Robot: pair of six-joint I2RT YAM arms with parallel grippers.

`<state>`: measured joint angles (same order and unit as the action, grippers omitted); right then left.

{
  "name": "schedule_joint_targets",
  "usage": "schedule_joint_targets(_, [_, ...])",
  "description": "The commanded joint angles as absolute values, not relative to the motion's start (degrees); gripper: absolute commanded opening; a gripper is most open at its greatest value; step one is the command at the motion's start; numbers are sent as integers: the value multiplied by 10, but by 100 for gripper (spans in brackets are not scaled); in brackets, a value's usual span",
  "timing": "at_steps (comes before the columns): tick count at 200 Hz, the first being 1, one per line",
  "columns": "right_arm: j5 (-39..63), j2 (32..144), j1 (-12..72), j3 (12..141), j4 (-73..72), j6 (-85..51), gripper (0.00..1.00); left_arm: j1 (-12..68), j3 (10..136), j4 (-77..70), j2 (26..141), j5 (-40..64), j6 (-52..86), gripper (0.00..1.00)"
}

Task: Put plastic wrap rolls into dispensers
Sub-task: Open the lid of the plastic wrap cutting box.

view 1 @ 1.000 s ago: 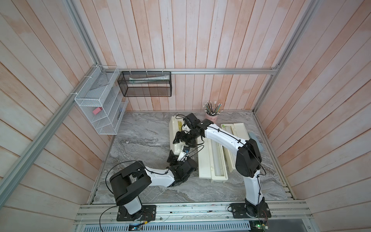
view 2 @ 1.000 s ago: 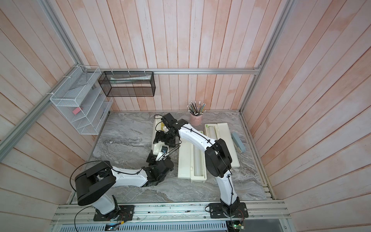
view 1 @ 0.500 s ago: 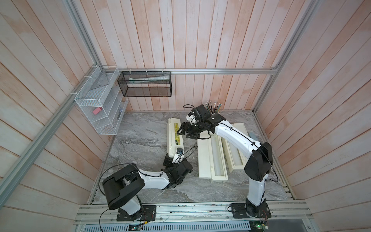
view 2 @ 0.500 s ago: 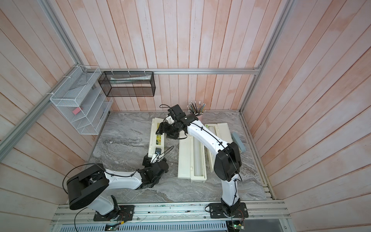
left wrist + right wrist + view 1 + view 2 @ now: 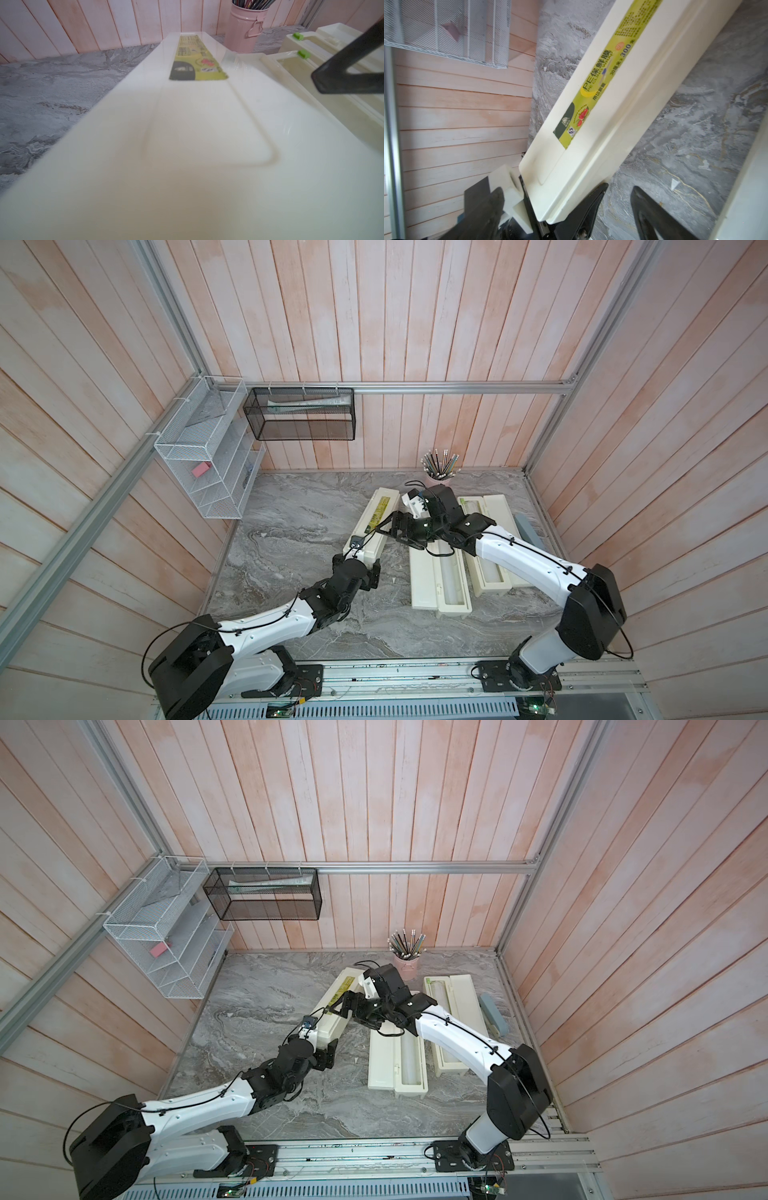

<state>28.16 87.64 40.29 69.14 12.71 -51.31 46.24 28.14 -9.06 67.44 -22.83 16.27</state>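
Nearby, cream dispenser (image 5: 372, 548), yellow-green label (image 5: 593, 91)

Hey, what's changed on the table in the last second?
The closed box has swung, its far end toward the open boxes, and lies skewed. The right claw went toward the back wall, then came back beside that box, open and empty. The left claw stayed at its near end. The open boxes and pencil cup stayed put.

Soft, even light is seen in both top views, where the walls (image 5: 415, 323) are bowed at the edges; the dispenser (image 5: 187, 166) is blurred in the left wrist view.
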Motion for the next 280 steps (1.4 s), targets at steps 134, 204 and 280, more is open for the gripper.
schedule_joint_targets(134, [319, 836, 428, 451, -348, -754, 94, 432, 276, -92, 611, -183, 207, 0])
schedule_joint_targets(204, [316, 882, 444, 430, -458, -822, 93, 432, 248, -128, 582, -176, 193, 0])
schedule_joint_targets(280, [323, 946, 457, 433, -549, -870, 91, 435, 263, -126, 604, -161, 205, 0])
